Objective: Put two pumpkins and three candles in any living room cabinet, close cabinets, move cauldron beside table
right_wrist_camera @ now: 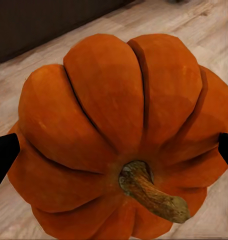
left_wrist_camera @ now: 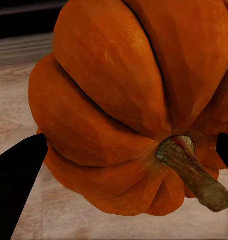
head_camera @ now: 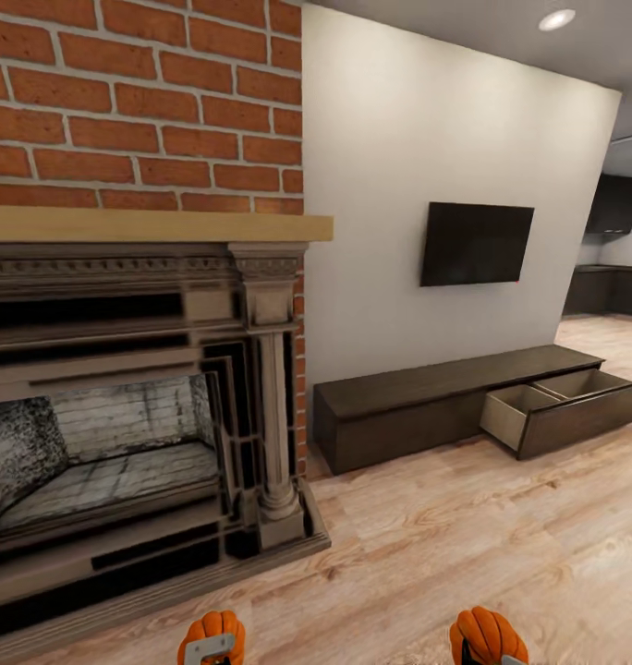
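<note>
Carrying one pumpkin (left_wrist_camera: 129,100) clamped in left gripper (head_camera: 211,649), second pumpkin (right_wrist_camera: 119,135) clamped in right gripper (head_camera: 488,654). Facing fireplace (head_camera: 122,416); cabinet (head_camera: 418,406) beyond bare floor (head_camera: 464,545), one drawer (head_camera: 565,411) standing open. Wrist views showing stems.

Pumpkin (left_wrist_camera: 129,100): bright orange, ribbed, close to the camera, spanning most of the frame.
Ribs: deep dark grooves running toward the stem.
Stem (left_wrist_camera: 194,172): brown-tan, short, rough, pointing toward the camera and off to one side.
Left gripper (left_wrist_camera: 125,165): closed on the pumpkin, one dark finger at each side.
Fingers (left_wrist_camera: 19,185): black; one broad wedge against the pumpkin's lower flank, the other a thin sliver at the opposite frame edge.
Floor (left_wrist_camera: 14,100): pale wood planks, behind and below the pumpkin.
Background: dark band beyond the floor, blurred, not identifiable.
</note>
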### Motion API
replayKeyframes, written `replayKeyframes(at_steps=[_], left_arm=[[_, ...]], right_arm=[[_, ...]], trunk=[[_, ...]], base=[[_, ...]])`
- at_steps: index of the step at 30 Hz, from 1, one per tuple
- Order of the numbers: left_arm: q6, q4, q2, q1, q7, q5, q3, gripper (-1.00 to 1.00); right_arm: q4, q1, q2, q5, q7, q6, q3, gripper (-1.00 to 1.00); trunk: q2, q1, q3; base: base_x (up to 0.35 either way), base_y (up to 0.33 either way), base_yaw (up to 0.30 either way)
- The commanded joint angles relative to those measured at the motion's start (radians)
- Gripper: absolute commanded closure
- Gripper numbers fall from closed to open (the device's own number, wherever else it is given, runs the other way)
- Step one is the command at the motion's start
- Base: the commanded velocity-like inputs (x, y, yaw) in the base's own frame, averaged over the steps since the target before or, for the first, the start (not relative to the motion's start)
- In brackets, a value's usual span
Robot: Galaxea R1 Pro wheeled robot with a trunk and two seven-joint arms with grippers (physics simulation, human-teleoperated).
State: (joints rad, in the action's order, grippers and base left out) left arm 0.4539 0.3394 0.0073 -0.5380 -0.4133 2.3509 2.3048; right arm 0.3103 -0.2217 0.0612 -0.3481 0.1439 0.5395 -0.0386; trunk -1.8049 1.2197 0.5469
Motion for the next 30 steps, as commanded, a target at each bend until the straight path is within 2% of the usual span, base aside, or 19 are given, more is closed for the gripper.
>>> replayKeyframes(at_steps=[1,5,27,30], left_arm=[[0.006,0.004,0.000,-0.002,-0.005,0.005,0.008,1.00],[0.006,0.004,0.000,-0.002,-0.005,0.005,0.008,1.00],[0.005,0.004,-0.001,-0.002,-0.005,0.005,0.008,1.00],[-0.024,0.004,-0.001,-0.002,-0.004,0.005,0.008,1.00]], right_arm=[[0.000,-0.001,0.000,-0.004,0.005,0.002,-0.004,1.00],[0.000,-0.001,0.000,-0.021,0.005,0.002,-0.004,1.00],[0.000,-0.001,0.000,-0.023,0.005,0.002,-0.004,1.00],[0.000,-0.001,0.000,-0.023,0.005,0.002,-0.004,1.00]], trunk=[[0.007,-0.004,-0.002],[0.035,-0.019,-0.014],[0.189,-0.104,-0.083],[0.210,-0.115,-0.092]], base=[[0.000,0.000,-0.265],[0.000,0.000,-0.278],[0.000,0.000,-0.295],[0.000,0.000,-0.297]])
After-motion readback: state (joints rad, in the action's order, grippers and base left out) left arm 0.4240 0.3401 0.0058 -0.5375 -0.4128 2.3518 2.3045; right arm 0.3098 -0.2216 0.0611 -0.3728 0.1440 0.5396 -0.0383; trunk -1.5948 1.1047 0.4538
